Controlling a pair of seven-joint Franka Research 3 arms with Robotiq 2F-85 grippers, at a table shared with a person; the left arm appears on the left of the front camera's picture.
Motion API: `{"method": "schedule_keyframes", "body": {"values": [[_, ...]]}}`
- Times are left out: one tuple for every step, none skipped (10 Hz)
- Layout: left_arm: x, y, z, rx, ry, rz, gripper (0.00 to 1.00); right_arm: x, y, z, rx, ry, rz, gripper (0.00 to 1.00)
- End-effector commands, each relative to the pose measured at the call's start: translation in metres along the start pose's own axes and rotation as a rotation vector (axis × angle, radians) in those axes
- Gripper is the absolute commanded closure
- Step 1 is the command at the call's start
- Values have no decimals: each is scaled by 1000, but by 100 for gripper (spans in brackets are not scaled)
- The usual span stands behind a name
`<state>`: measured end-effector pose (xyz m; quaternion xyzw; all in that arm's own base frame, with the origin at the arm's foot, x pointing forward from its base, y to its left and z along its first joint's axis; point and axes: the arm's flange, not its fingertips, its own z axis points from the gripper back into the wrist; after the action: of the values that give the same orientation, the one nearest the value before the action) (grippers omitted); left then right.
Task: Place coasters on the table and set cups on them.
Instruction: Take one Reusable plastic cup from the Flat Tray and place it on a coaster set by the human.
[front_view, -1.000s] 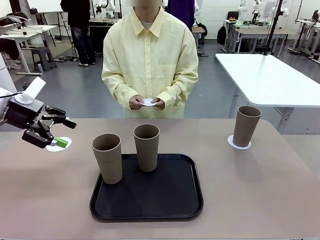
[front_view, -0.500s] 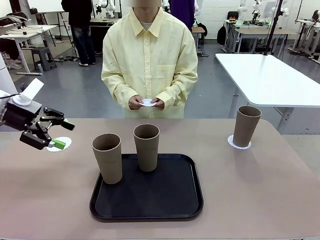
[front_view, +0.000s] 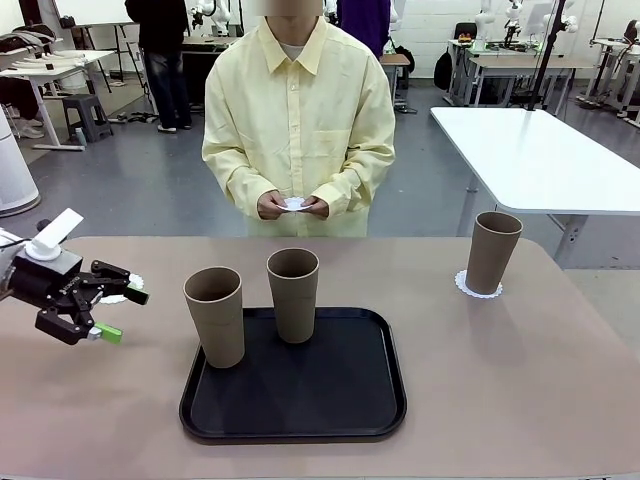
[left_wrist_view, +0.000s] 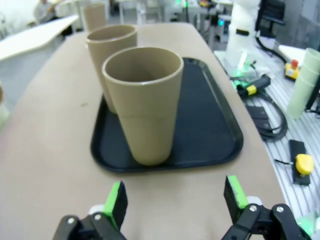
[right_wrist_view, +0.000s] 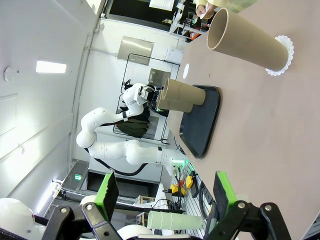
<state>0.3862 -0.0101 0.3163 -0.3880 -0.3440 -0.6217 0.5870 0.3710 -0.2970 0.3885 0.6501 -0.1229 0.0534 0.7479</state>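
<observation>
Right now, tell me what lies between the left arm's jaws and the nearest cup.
Bare table and the black tray's near rim, nothing else; the left wrist view shows it, with the cup straight ahead of the open jaws.

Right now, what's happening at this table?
Coasters and cups are being laid out on the table. The right cup stands on its coaster. The left cup and middle cup stand on the black tray. The left gripper hovers open and empty near a bare coaster, facing the left cup. The right gripper is open and empty too. The person holds another coaster in both hands.
</observation>
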Motion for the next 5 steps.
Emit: {"method": "schedule_keyframes", "body": {"values": [[-16,6,-12,45,-119,-71,0,1,0,0,-7,-1,-17,0],[-24,7,-19,53,-175,-72,0,1,0,0,-7,-1,-17,0],[-30,12,-24,59,-234,-81,0,1,0,0,-7,-1,-17,0],[-34,17,-30,69,-263,-94,0,1,0,0,-7,-1,-17,0],[-35,19,-37,52,-258,-71,0,1,0,0,-7,-1,-17,0]]}}
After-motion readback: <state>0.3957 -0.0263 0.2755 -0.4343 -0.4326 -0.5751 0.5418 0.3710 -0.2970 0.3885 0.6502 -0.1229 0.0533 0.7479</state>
